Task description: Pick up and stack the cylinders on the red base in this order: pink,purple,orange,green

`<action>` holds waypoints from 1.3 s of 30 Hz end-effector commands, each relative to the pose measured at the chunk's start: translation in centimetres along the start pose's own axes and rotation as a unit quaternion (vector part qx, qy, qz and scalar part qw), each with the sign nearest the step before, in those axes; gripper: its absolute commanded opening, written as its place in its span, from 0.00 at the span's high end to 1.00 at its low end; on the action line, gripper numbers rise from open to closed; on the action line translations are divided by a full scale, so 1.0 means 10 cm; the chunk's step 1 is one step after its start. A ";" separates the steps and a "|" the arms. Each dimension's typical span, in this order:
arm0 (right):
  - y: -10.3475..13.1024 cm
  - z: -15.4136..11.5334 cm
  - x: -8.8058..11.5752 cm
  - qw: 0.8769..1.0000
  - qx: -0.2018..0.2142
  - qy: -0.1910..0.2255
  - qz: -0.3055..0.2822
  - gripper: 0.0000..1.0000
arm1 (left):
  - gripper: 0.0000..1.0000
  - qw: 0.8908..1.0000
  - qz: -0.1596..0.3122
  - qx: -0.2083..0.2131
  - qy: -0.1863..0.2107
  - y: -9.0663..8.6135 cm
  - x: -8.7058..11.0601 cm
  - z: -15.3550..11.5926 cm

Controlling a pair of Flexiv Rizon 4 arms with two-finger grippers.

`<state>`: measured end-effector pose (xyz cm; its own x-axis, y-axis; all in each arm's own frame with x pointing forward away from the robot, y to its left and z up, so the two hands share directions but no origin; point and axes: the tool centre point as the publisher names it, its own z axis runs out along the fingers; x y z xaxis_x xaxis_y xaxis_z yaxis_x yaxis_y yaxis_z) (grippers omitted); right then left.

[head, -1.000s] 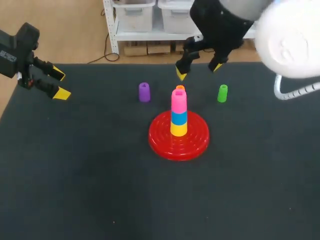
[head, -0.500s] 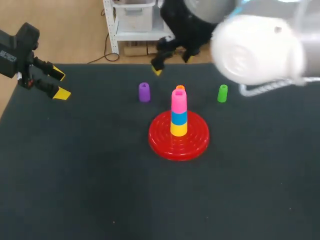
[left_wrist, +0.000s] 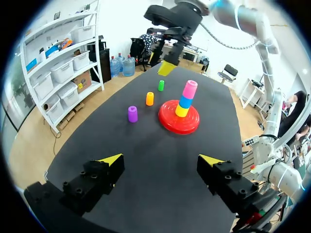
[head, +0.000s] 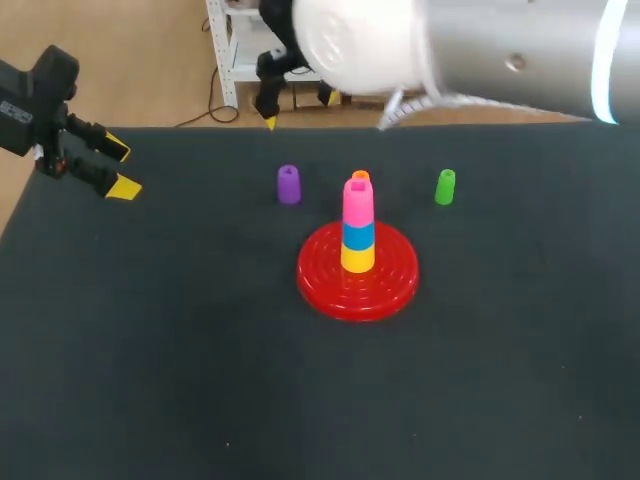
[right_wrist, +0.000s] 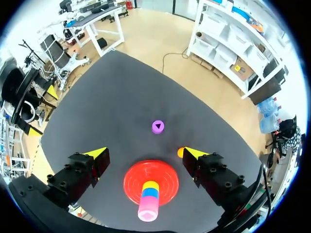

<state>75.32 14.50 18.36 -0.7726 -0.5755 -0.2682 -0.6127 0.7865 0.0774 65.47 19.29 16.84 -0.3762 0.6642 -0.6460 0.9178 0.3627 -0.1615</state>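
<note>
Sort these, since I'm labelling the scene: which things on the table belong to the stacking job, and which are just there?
Belong to the job: red base; pink cylinder, top of the stack; purple cylinder, orange cylinder and green cylinder, loose on the table.
Just there: blue cylinder and yellow cylinder, under the pink one, not in the order.

A black, matt tabletop (head: 150,380) is noted, evenly lit from above, with only soft, short shadows cast on it. Beyond its far edge a light, wood-toned floor (head: 150,60) is seen. A white shelf unit (head: 222,60) is placed on that floor just behind the far edge. In the left wrist view the same kind of shelving is recorded along a white wall (left_wrist: 121,19), and pale storage bins (left_wrist: 62,71) are held on its boards.
</note>
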 end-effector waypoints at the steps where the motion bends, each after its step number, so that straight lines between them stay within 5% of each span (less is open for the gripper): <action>1: -0.01 0.00 -0.07 0.999 -0.002 0.041 0.000 0.00 | 0.00 1.000 0.000 -0.001 -0.001 0.00 0.01 0.00; 14: 0.00 0.02 -0.05 0.999 0.011 0.040 -0.004 0.00 | 0.00 1.000 0.000 -0.001 -0.001 0.00 0.01 0.00; 19: 0.00 0.23 -0.07 0.995 0.062 0.079 0.008 0.00 | 0.00 1.000 0.000 -0.001 -0.001 0.00 0.01 0.00; 24: -0.07 0.45 -0.16 0.991 0.071 0.109 0.021 0.00 | 0.00 1.000 0.000 -0.001 -0.001 0.00 0.01 0.00; 39: -0.29 1.04 -0.20 0.984 0.044 0.156 0.072 0.00 | 0.00 1.000 0.000 -0.001 -0.001 0.00 0.01 0.00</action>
<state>78.47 15.16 9.19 -0.8717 -0.4866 -0.0587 -0.4873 0.8732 -0.0023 65.47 19.29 16.84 -0.3762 0.6641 -0.6461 0.9178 0.3627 -0.1615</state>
